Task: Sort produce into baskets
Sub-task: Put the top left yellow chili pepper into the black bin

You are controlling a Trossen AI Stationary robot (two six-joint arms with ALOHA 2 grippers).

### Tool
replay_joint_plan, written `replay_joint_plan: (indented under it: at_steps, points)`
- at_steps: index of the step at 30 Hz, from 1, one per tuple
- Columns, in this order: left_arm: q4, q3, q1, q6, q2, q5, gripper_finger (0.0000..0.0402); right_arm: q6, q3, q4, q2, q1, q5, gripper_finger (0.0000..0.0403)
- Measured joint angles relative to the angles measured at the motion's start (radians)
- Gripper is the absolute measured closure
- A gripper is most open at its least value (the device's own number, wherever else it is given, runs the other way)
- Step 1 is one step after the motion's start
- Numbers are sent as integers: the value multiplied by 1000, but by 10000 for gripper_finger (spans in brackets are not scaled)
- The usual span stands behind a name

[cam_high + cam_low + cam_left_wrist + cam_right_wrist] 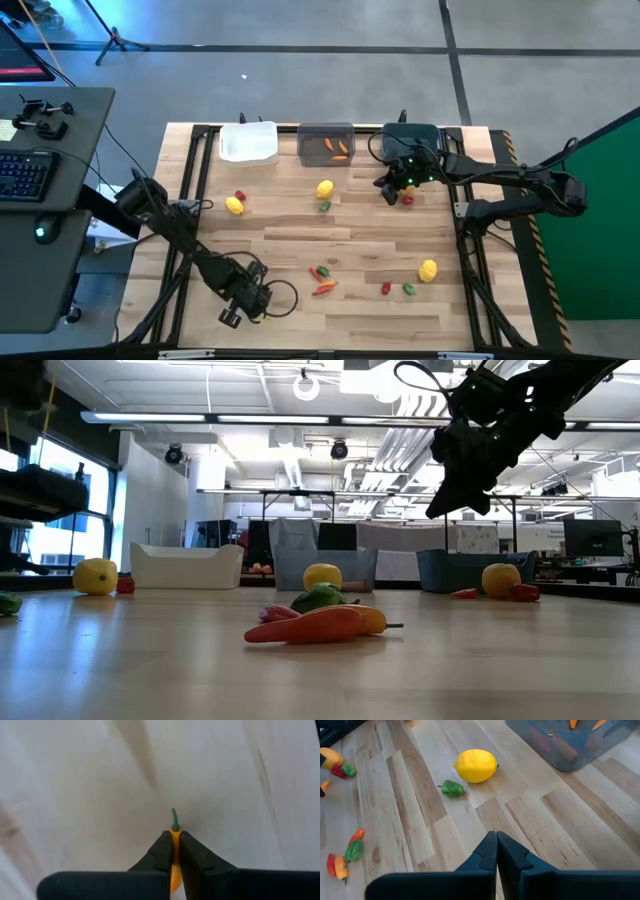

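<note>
Far from the grey basket, near the surface's front edge, my left pincer pinched a thin orange chili at its tips; it could've slipped or twisted out.

I see a wooden table bearing three bins along its far edge: white bin, grey bin, teal bin. Beside the right gripper lie a lemon and red piece. Other produce lies scattered about, some pieces touching.
</note>
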Motion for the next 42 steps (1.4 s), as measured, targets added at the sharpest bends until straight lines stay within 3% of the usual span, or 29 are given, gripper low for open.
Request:
replay_joint_plan:
  at_steps: [5,10,18,22,28,34,42]
  points:
    - [-30,0,63,-27,-93,-4,399,0,0,2,0,0,0,403]
    - [-47,0,202,-72,-212,-4,400,-22,0,3,0,0,2,403]
    - [-39,0,588,-96,-384,-61,401,-34,0,8,0,0,2,403]
    - [124,0,808,-90,-397,-59,401,-16,0,8,0,0,11,403]
    - [446,0,1063,-104,-324,-39,401,34,0,8,0,0,75,403]
    - [627,3,1213,-62,-182,9,401,99,0,8,0,1,130,403]
    - [602,180,1281,95,39,55,402,189,0,8,0,1,203,403]
